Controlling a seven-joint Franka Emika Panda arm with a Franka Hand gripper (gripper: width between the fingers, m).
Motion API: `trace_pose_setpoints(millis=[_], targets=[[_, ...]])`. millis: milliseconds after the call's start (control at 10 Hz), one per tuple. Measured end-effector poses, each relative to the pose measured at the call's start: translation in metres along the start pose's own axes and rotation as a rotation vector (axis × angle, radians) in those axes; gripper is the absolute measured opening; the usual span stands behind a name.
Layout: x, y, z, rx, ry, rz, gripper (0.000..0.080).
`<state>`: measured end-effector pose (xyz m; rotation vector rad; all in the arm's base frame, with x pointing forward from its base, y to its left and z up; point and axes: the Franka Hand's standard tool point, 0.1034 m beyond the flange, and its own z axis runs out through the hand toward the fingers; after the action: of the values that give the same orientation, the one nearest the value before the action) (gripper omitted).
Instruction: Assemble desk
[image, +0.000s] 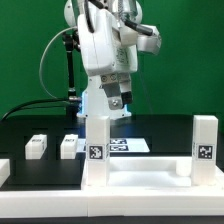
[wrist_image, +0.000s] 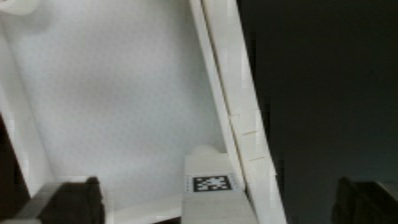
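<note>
White plastic forms the desk top (image: 140, 178), which lies on the black table (image: 30, 190) at the front of the exterior view, with its raised rim making a shallow tray. Two square legs stand upright in that tray. One leg (image: 97, 130) is at the corner toward the exterior view's left and a second leg (image: 205, 130) at the corner toward its right. Each carries a black-and-white marker tag about midway up its face. Outside the tray, toward the exterior view's left, two loose white parts (image: 37, 146) (image: 70, 146) sit apart on the table. The marker board (image: 130, 146) lies flat behind the desk.

The gripper (image: 117, 102) hangs above the desk near the leg on the exterior view's left, touching nothing. Only the wrist view looks down into the tray: bare white floor (wrist_image: 107, 100), the long rim (wrist_image: 235, 100) against the dark table, and a tagged leg (wrist_image: 214, 180) just beside that rim; which leg it is cannot be told. The dark fingers (wrist_image: 71, 200) show at opposite edges there, so the jaws stand wide apart and hold nothing

No letters or brand can be read; the tags show only square patterns
</note>
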<state>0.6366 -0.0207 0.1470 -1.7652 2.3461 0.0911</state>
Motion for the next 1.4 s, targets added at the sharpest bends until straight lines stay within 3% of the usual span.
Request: trace_pose_setpoints(millis=[100,200,300,500,700,900,1000,1100,1200,1400], targets=[[-0.004,0.002,0.001,-0.001,0.0,-0.001,0.0649],[-0.026,0.02,0.005,-0.017,-0.008,-0.029,0.0649],[-0.036,0.041,0.009,-0.043,-0.012,-0.075,0.0649],[-0.037,0.079,0.021,-0.094,-0.008,-0.098,0.0649],[-0.037,0.072,0.018,-0.083,-0.008,-0.095,0.0649],[-0.037,0.072,0.019,-0.084,-0.008,-0.096,0.0649],[-0.035,0.072,0.021,-0.073,-0.006,-0.118,0.0649],[-0.021,0.084,0.034,-0.052,0.011,-0.16,0.0649],[-0.007,0.103,0.046,-0.076,0.021,-0.183,0.0649],[0.008,0.12,0.07,-0.051,0.038,-0.177,0.0649]])
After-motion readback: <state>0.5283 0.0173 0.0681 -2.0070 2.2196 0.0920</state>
